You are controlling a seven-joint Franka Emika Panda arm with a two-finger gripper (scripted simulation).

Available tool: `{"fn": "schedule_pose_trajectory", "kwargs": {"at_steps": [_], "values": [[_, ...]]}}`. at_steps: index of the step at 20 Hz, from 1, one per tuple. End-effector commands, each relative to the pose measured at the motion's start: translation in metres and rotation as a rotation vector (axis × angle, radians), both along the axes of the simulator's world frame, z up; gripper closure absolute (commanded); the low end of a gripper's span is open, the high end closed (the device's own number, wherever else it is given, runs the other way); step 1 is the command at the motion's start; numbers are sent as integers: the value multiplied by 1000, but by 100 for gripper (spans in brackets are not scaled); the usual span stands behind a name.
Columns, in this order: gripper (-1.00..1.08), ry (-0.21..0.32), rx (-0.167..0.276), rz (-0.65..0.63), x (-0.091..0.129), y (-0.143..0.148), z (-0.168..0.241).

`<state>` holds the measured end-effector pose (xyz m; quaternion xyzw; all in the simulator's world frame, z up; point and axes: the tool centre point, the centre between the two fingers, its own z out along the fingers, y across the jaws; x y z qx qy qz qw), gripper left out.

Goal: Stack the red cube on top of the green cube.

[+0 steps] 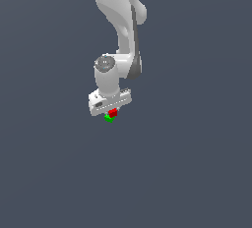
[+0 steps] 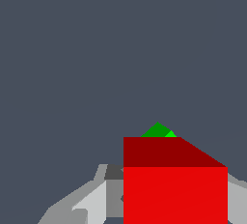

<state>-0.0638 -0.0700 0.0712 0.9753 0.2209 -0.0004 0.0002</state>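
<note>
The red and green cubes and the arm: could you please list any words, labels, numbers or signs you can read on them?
None: no readable text in either view.
The red cube is plain and unmarked.
The green cube, mostly hidden behind it, shows no marking.
The white arm and end effector carry no legible label.

No readable text, labels, brands, numbers or signs, none to be made out on arm, cubes or ground in either view

Sim render: flat grey-blue void, untextured arm (image 1: 119,20).
</note>
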Motion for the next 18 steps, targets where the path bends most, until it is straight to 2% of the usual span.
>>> {"fn": "schedule_pose_trajectory", "kwargs": {"at_steps": [1, 8, 9, 18], "values": [[108, -1, 0, 2, 1, -11, -3], [108, -1, 1, 2, 2, -18, -5], [-92, -1, 1, 2, 2, -18, -5], [-92, -1, 1, 2, 2, -18, -5]]}}
